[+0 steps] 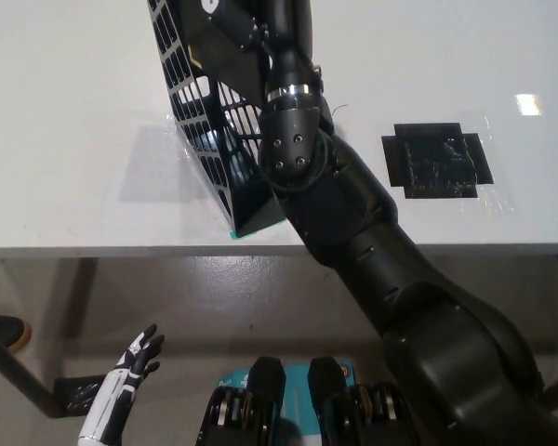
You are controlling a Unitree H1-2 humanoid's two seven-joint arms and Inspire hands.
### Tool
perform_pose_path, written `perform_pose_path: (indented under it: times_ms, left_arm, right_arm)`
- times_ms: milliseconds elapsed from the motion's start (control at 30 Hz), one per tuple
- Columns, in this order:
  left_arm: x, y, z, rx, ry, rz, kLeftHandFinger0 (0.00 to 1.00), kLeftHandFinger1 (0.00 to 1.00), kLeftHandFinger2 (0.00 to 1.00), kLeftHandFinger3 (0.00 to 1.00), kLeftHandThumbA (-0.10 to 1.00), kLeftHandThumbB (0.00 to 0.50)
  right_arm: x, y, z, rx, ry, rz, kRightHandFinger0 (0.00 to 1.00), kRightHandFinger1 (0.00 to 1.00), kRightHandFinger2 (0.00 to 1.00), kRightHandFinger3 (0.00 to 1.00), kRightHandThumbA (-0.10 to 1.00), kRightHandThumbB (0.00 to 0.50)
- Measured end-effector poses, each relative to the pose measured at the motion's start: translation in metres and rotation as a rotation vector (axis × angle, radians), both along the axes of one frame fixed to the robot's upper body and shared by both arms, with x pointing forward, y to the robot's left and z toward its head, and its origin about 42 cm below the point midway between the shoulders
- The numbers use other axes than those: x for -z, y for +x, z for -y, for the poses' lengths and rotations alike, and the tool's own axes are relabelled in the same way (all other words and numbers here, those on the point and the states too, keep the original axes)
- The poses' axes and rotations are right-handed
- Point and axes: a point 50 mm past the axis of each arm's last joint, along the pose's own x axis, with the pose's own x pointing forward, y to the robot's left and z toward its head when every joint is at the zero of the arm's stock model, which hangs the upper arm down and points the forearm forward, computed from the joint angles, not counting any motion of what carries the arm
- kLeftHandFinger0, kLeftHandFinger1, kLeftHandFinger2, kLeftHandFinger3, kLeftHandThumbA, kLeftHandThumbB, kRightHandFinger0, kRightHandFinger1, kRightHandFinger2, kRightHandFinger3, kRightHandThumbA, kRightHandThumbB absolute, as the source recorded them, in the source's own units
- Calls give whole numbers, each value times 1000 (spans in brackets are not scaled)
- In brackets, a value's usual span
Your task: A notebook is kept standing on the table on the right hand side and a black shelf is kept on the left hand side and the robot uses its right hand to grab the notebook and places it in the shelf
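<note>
Head view: black right hand (pixel 251 28) at top edge, over black mesh shelf (pixel 214 130), against dark notebook (pixel 225 37); grip state cannot be told. White left hand (pixel 121 386) low at lower left, fingers spread, empty.

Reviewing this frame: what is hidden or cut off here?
Head view only:
- Right hand: at the top edge over the black shelf; its fingers and grip cannot be made out.
- Notebook: not distinguishable, black on black.
- Shelf top: cut off by the edge.
- Left hand: low, below the table, open.
</note>
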Motion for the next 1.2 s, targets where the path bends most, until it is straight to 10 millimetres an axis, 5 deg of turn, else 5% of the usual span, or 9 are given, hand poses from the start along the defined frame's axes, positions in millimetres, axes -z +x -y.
perform_pose_path:
  times_ms: [333,367,400,433,467,567,667,833,1200]
  left_arm:
    - [0,0,1,4,2,0,1000,1000,1000,1000,1000,143]
    - [0,0,1,6,3,-1,1000,1000,1000,1000,1000,152]
    - [0,0,2,7,4,-1,1000,1000,1000,1000,1000,152]
    - [0,0,2,8,4,-1,1000,1000,1000,1000,1000,152]
    - [0,0,2,8,4,-1,1000,1000,1000,1000,1000,142]
    - [0,0,2,8,4,-1,1000,1000,1000,1000,1000,130]
    - [0,0,2,9,4,0,1000,1000,1000,1000,1000,149]
    - [0,0,2,9,4,1,1000,1000,1000,1000,1000,117]
    - [0,0,3,11,7,-3,1000,1000,1000,1000,1000,157]
  right_arm:
    - [2,2,-9,-2,-29,-11,0,99,607,607,-100,97]
    - [2,2,-12,1,-30,-14,120,325,856,847,73,172]
    - [2,1,-14,2,-27,-13,451,705,1000,1000,340,234]
    - [2,1,-16,2,-25,-13,759,1000,1000,1000,540,258]
    - [2,0,-19,-1,-29,-16,1000,1000,1000,1000,688,291]
    - [6,0,-22,-15,-56,-33,1000,1000,1000,1000,932,342]
    - [11,0,-23,-24,-80,-49,1000,1000,1000,1000,1000,323]
    - [12,0,-24,-35,-100,-47,1000,1000,1000,1000,1000,328]
    - [12,-1,-24,-44,-103,-33,1000,1000,1000,1000,1000,334]
